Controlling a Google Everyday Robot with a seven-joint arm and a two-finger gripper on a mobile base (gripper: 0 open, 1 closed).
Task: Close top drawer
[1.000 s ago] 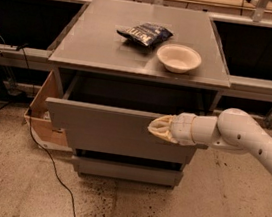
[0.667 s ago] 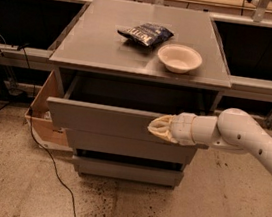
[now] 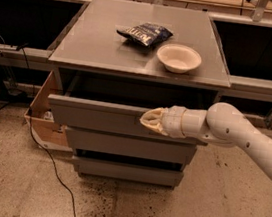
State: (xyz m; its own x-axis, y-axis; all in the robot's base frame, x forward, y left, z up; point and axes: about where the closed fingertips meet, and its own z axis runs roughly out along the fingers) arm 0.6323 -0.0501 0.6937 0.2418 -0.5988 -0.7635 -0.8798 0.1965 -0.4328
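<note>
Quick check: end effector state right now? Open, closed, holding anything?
The end effector: closed, holding nothing, tip at the front of the open top drawer.

Gripper (image 3: 145,120) before top drawer (image 3: 94,116) front, hiding part; arm (image 3: 245,141) cropped.

End effector (image 3: 145,120) sits against front of open top drawer (image 3: 94,115).

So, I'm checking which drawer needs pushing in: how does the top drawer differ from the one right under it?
The top drawer stands pulled out; the middle drawer sits further back, seemingly shut. The top drawer's front is wider than the middle drawer's. The gripper is at the top drawer's front, above the middle drawer. Both fronts are plain grey, without handles.
</note>
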